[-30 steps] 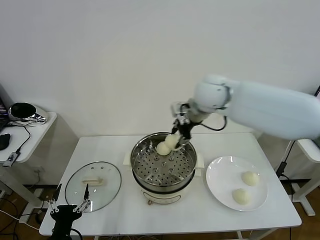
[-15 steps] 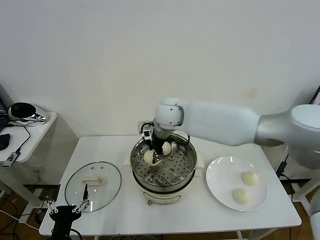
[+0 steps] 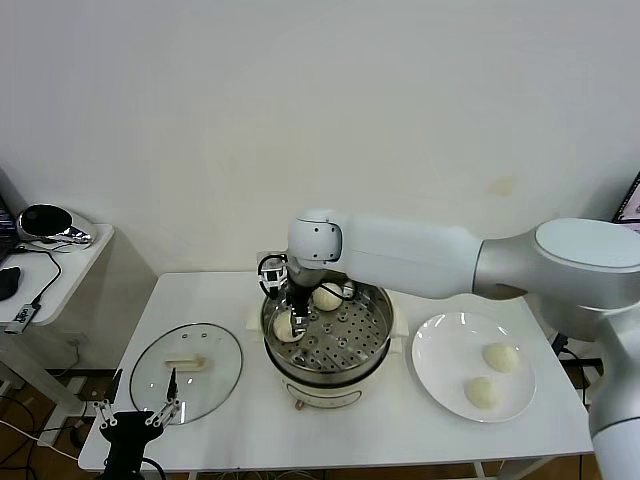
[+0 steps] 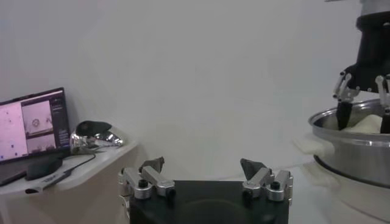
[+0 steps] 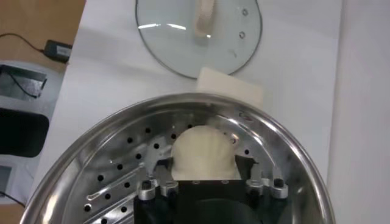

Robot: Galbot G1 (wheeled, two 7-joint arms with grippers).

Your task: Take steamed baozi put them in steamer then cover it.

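My right hand [image 3: 290,318] is lowered into the steamer [image 3: 372,340], at the side nearest the glass lid [image 3: 187,371], and it is opening to let go of the baozi [image 5: 203,152] between its fingers [image 5: 153,163]. The fingers stand farther apart than the bun is wide. In the right wrist view the bun sits at or just above the perforated tray [image 5: 116,170]; I cannot tell whether it is touching.

Risks from this position:
- Releasing before the bun rests on the tray would let it drop and roll against the steamer wall or toward the second baozi [image 3: 327,298] already inside, near the rear wall.
- Soft dough may stick to a finger pad and lift back out when I withdraw; a slow, straight rise would reduce this.
- Excess squeeze would dent the bun.
- The fingers are close to the steel wall, so a sideways exit could strike the rim.

Two more baozi [image 3: 499,356] wait on the white plate [image 3: 438,352], on the tabletop [image 3: 400,430] at my right. The lid lies flat on the tabletop at my left, handle up, close beside the steamer.

My left hand [image 4: 205,175] is parked well above the tabletop's front left edge, fingers spread and empty.
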